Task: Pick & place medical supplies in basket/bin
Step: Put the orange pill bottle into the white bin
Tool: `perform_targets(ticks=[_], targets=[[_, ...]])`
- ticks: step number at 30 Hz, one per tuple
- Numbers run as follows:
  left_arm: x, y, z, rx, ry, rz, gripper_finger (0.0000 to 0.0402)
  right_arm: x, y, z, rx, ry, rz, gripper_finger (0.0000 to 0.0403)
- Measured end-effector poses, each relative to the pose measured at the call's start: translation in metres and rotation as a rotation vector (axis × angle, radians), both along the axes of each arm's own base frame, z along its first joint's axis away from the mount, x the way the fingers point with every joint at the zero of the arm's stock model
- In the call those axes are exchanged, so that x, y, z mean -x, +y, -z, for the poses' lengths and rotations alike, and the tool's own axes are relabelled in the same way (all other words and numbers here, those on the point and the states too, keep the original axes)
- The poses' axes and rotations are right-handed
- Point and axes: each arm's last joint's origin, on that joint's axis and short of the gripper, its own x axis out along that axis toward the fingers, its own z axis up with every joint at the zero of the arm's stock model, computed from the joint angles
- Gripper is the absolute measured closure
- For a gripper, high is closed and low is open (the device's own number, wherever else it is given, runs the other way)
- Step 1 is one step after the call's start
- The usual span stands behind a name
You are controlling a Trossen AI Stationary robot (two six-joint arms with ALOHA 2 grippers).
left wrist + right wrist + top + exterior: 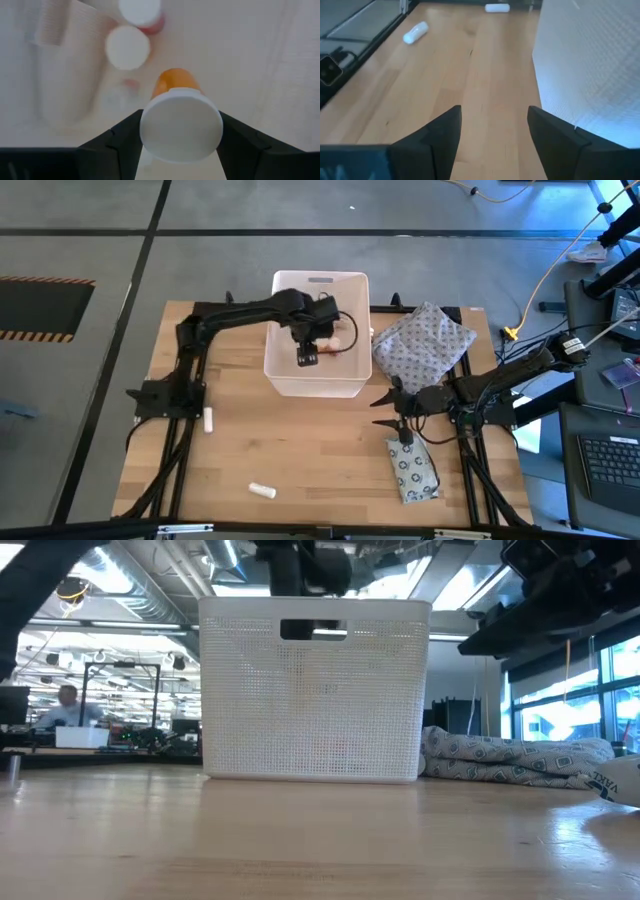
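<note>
The left pincer (307, 358) hangs over the inside of the white tub (286, 377), its fingers closed against the sides of an orange pill bottle (176, 84) with a white cap, held cap-up toward the wrist camera. Below it, on the tub's floor, lie two more white-capped bottles (128, 46) and a tan bandage roll (65, 75). Going from the left of the counter (300, 440), a small white vial (208, 419) lies beside the left arm's base frame, and a second white vial (262, 490) lies near the front edge, left of centre. The tub stands at the far middle of the counter, its handle slot (313, 630) facing the low camera. To its right, touching or just beside it, sits the grey dotted cloth bundle (422, 340). The right pincer (388, 409) hovers above bare wood in front of that bundle, fingers spread with nothing between them. Just nearer than it, the flat grey packet printed with rings (411, 469) lies on the counter at the front right.
</note>
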Motion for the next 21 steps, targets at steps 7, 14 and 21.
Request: perform_targets(ticks=[7,14,21], targets=[[-0.010,0.009,0.031,0.039,0.073,0.023,0.0193,0.001,0.000,-0.004,0.027,-0.027,-0.015,0.0173],[-0.012,0.023,0.051,0.055,0.116,0.001,0.0193,0.001,0.000,-0.003,0.022,-0.025,-0.012,0.0173],[-0.012,0.030,0.054,0.053,0.115,-0.015,0.0191,0.001,0.000,-0.003,0.002,-0.013,-0.003,0.0173]])
